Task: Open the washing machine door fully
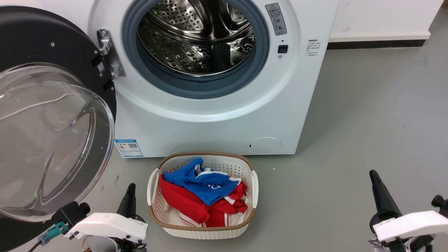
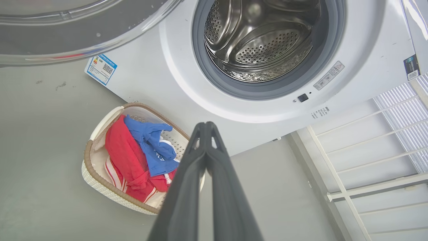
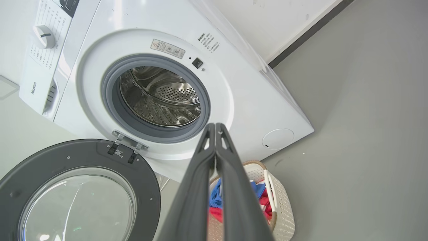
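- The washing machine door (image 1: 52, 133) is at the far left of the head view. It is swung wide out from the opening, and its clear glass bowl and black rim face the camera.
- A metal hinge (image 1: 108, 52) joins the door to the left edge of the opening.
- The left gripper (image 1: 131, 189) sits low, beneath the door's lower edge. In the left wrist view its 2 fingers (image 2: 187, 187) are pressed together with nothing between them, and they are clear of the door.
- The washing machine (image 1: 217, 129) stands in the middle. Its steel drum (image 1: 196, 38) is fully exposed inside the grey-blue gasket (image 1: 196, 87).
- A blue label (image 1: 128, 148) sits low on the left of the machine's front, and a round cap (image 1: 264, 145) sits low on the right.
- A white laundry basket (image 1: 203, 231) with a brown rim rests on the grey floor (image 1: 367, 122), just in front of the machine. It holds red clothing (image 1: 189, 206) with blue clothing (image 1: 206, 183) on top.
- The right gripper (image 1: 373, 175) is at the lower right, well apart from the machine and the basket. The right wrist view shows its 2 fingers (image 3: 197, 187) closed against each other, holding nothing.
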`<state>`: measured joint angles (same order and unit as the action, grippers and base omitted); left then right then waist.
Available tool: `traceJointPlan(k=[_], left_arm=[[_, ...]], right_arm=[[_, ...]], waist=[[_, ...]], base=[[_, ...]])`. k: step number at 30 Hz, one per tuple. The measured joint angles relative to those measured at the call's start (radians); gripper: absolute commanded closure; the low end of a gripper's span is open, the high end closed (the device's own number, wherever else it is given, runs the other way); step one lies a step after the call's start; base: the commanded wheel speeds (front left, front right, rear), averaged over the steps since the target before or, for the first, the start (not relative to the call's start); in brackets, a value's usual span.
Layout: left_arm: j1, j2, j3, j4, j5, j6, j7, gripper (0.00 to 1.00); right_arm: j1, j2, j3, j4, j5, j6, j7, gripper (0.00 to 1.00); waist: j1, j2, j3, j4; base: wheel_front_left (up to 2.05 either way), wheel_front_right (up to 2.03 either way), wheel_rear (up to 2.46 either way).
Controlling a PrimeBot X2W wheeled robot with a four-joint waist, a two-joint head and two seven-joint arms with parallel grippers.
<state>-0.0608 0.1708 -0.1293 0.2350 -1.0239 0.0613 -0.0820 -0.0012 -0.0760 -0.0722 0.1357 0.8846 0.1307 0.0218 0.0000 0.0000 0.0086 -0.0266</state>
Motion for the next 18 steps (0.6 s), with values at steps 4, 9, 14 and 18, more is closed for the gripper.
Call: traceJointPlan(k=[4,9,14,18], left_arm=[[-0.001,-0.007,0.015,0.001,-0.04,-0.011,0.011,1.0],[-0.006,-0.018,0.034,0.001,-0.087,-0.027,0.028,1.0],[-0.007,-0.026,0.051,0.002,-0.135,-0.044,0.042,1.0],[-0.009,-0.031,0.066,0.002,-0.17,-0.054,0.053,1.0]], right_arm=[[-0.008,0.002,-0.003,0.008,0.048,0.0,0.006,1.0],[-0.014,0.004,-0.006,0.017,0.106,0.0,0.014,1.0],[-0.023,0.006,-0.01,0.026,0.162,0.0,0.022,1.0],[-0.028,0.007,-0.012,0.032,0.205,0.0,0.026,1.0]], waist=[[0.0,0.0,0.0,0.001],[0.0,0.0,-0.001,0.003],[0.0,0.0,-0.001,0.005],[0.0,0.0,-0.001,0.006]], base=[[0.0,0.0,0.0],[0.0,0.0,0.0],[0.0,0.0,0.0],[0.0,0.0,0.0]])
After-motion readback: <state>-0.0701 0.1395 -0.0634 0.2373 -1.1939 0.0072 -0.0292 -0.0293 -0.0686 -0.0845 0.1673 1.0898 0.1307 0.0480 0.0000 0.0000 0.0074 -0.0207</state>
